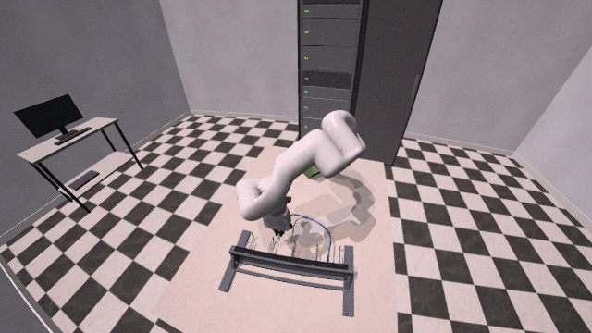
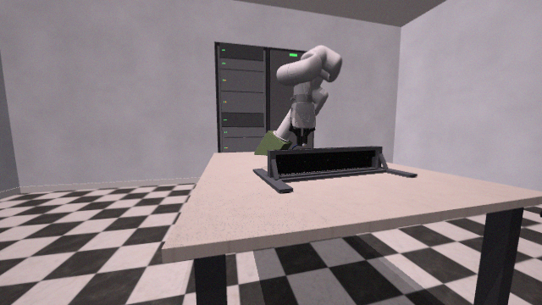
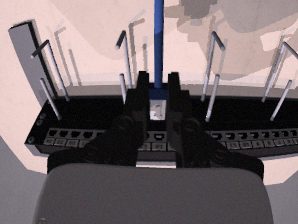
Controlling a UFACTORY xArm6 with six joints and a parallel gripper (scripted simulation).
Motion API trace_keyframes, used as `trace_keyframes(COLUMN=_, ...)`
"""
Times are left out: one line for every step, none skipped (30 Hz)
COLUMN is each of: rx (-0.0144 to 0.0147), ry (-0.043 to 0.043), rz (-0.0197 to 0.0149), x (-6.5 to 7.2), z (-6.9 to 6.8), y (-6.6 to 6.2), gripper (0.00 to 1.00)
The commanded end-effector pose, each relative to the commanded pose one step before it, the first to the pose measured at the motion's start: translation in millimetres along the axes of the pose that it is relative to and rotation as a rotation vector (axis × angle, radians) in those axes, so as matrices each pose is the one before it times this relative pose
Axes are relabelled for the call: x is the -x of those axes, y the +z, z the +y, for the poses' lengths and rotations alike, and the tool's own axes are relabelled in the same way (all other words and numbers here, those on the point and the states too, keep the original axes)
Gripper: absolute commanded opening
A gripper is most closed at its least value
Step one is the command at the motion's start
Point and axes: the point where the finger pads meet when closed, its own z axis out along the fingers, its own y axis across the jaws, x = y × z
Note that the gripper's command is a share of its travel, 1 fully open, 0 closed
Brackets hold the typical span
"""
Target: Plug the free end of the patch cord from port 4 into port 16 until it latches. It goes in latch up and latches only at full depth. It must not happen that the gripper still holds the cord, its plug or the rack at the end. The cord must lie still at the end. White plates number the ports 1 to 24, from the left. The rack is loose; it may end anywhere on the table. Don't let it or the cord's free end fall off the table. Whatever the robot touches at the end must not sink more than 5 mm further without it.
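My gripper (image 1: 278, 232) (image 2: 301, 141) (image 3: 158, 87) is shut on the clear plug (image 3: 157, 110) at the free end of the blue patch cord (image 3: 158, 23) (image 1: 326, 229). It hangs just above and behind the dark rack (image 1: 291, 260) (image 2: 323, 160) (image 3: 73, 137), left of the rack's middle in the top view. The cord arcs from the gripper to the right and drops into the rack near its right end. In the wrist view the row of ports runs under the fingers, and thin cable-guide bars stand on both sides. The port numbers are too small to read.
The rack stands on the table (image 1: 277, 305) (image 2: 296, 212), toward its front edge in the top view. The arm's green base (image 1: 313, 172) (image 2: 271, 144) is behind it. A tall server cabinet (image 1: 370, 69) (image 2: 241, 97) stands at the back, and a desk with a monitor (image 1: 69, 134) at the left.
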Motion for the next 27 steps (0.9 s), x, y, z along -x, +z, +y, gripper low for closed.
trace_keyframes(rx=-0.00148, ry=-0.01969, rz=-0.00253, x=3.66, z=2.29, y=-2.14, gripper=0.0)
trace_keyframes(rx=-0.00001, ry=-0.0019, rz=0.00001, x=0.26, z=0.25, y=-0.07, gripper=0.0)
trace_keyframes(rx=0.0, ry=-0.00101, rz=0.0, x=0.14, z=0.13, y=-0.04, gripper=0.0)
trace_keyframes(rx=0.0, ry=-0.00038, rz=0.0, x=0.05, z=0.05, y=-0.01, gripper=0.0)
trace_keyframes(rx=0.0, ry=-0.00006, rz=0.0, x=0.01, z=0.01, y=0.0, gripper=0.0)
trace_keyframes(rx=0.0, ry=0.0, rz=0.0, x=0.0, z=0.0, y=0.0, gripper=0.0)
trace_keyframes(rx=-0.00005, ry=-0.00022, rz=-0.00009, x=0.06, z=0.02, y=-0.04, gripper=0.0)
trace_keyframes(rx=-0.00005, ry=-0.00016, rz=-0.00009, x=0.06, z=0.02, y=-0.03, gripper=0.0)
trace_keyframes(rx=-0.00005, ry=-0.00013, rz=-0.00009, x=0.05, z=0.01, y=-0.03, gripper=0.0)
trace_keyframes(rx=-0.00005, ry=-0.00011, rz=-0.00009, x=0.05, z=0.01, y=-0.03, gripper=0.0)
trace_keyframes(rx=-0.00005, ry=-0.00009, rz=-0.00009, x=0.05, z=0.01, y=-0.03, gripper=0.0)
trace_keyframes(rx=-0.00005, ry=-0.00007, rz=-0.00008, x=0.04, z=0.01, y=-0.03, gripper=0.0)
trace_keyframes(rx=0.0, ry=0.0, rz=0.0, x=0.0, z=0.0, y=0.0, gripper=0.0)
trace_keyframes(rx=0.0, ry=0.0, rz=0.0, x=0.0, z=0.0, y=0.0, gripper=0.0)
trace_keyframes(rx=-0.00003, ry=-0.00002, rz=-0.00006, x=0.02, z=0.0, y=-0.02, gripper=0.0)
trace_keyframes(rx=-0.00003, ry=-0.00001, rz=-0.00005, x=0.02, z=0.0, y=-0.02, gripper=0.0)
trace_keyframes(rx=-0.00003, ry=-0.00001, rz=-0.00005, x=0.02, z=0.0, y=-0.02, gripper=0.0)
trace_keyframes(rx=-0.00003, ry=0.0, rz=-0.00004, x=0.02, z=0.0, y=-0.01, gripper=0.0)
trace_keyframes(rx=-0.00002, ry=0.0, rz=0.00002, x=0.02, z=0.0, y=0.02, gripper=0.0)
trace_keyframes(rx=-0.00005, ry=0.00001, rz=0.00006, x=0.05, z=0.0, y=0.05, gripper=0.0)
trace_keyframes(rx=-0.00009, ry=0.00001, rz=0.00011, x=0.1, z=-0.01, y=0.1, gripper=0.0)
trace_keyframes(rx=-0.00014, ry=0.00002, rz=0.00018, x=0.16, z=-0.01, y=0.15, gripper=0.0)
trace_keyframes(rx=-0.00019, ry=0.00003, rz=0.00025, x=0.22, z=-0.02, y=0.22, gripper=0.0)
trace_keyframes(rx=-0.00026, ry=0.00004, rz=0.00033, x=0.3, z=-0.03, y=0.29, gripper=0.0)
trace_keyframes(rx=-0.00033, ry=0.00005, rz=0.00042, x=0.37, z=-0.03, y=0.36, gripper=0.0)
trace_keyframes(rx=-0.0004, ry=0.00006, rz=0.00051, x=0.45, z=-0.04, y=0.44, gripper=0.0)
trace_keyframes(rx=-0.00047, ry=0.00007, rz=0.0006, x=0.54, z=-0.04, y=0.52, gripper=0.0)
